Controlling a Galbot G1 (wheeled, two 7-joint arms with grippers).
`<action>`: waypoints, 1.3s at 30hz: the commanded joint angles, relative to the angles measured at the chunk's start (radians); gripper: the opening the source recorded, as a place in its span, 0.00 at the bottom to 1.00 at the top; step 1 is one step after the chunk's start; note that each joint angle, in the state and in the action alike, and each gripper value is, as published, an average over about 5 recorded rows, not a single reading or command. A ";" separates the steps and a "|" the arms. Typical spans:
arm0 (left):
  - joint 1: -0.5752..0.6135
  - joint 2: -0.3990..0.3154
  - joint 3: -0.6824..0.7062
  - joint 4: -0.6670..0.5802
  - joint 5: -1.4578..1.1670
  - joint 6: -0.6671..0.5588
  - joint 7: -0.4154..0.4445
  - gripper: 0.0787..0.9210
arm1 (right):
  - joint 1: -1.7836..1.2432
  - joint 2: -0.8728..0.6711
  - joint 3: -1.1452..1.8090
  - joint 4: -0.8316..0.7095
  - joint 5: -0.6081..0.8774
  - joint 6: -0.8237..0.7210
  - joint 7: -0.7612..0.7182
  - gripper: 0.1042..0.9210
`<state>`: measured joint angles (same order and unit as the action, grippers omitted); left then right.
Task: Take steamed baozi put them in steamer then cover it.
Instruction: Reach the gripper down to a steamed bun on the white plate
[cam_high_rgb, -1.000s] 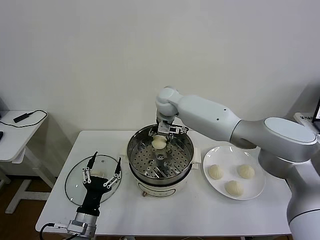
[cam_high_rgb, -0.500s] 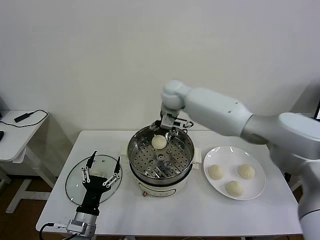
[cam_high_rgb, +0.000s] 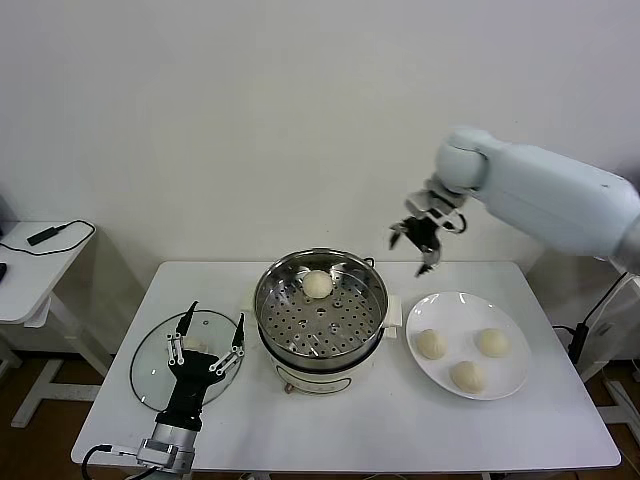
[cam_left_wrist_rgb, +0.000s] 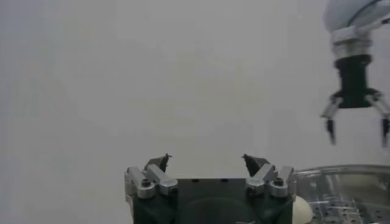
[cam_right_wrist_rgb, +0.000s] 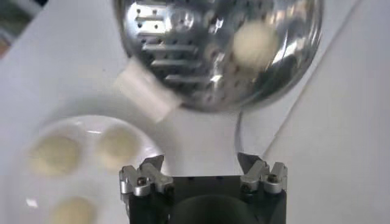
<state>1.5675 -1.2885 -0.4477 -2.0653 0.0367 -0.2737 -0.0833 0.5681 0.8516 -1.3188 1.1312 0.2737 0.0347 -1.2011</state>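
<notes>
Up in the air at the far right, the right claw (cam_high_rgb: 421, 243) hangs with its fingers spread wide and nothing between them, above the gap between the steamer (cam_high_rgb: 321, 310) and the white plate (cam_high_rgb: 468, 345). Its own camera looks straight down on both: the shiny perforated pot (cam_right_wrist_rgb: 219, 52) and the plate (cam_right_wrist_rgb: 85, 164).

One baozi (cam_high_rgb: 318, 285) sits inside the steamer on the holed tray, toward the far side. Three more baozi lie on the plate to the right of the pot: one at its left edge (cam_high_rgb: 431, 344), one farther right (cam_high_rgb: 492, 342), and one nearest the front (cam_high_rgb: 467, 376). They lie close together but apart.

On the near left of the desk (cam_high_rgb: 330, 425), the left claw (cam_high_rgb: 206, 345) points upward over the cover (cam_high_rgb: 150, 362), open as well and holding nothing. The glass lid lies flat on the desk, just left of the steamer. A second small side table (cam_high_rgb: 25, 275) stands off to the far left with a dark cable on it.
</notes>
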 joint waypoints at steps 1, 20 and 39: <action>0.000 -0.002 0.000 0.002 0.003 0.000 0.000 0.88 | -0.079 -0.138 -0.098 0.012 0.124 -0.117 0.061 0.88; 0.005 -0.008 -0.002 0.012 0.012 -0.007 -0.003 0.88 | -0.297 -0.099 -0.007 -0.019 0.069 -0.118 0.224 0.88; 0.000 -0.007 -0.009 0.022 0.009 -0.015 -0.003 0.88 | -0.339 -0.049 0.014 -0.049 0.071 -0.117 0.257 0.88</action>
<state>1.5677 -1.2958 -0.4565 -2.0426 0.0459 -0.2884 -0.0867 0.2479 0.7979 -1.3092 1.0869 0.3458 -0.0790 -0.9571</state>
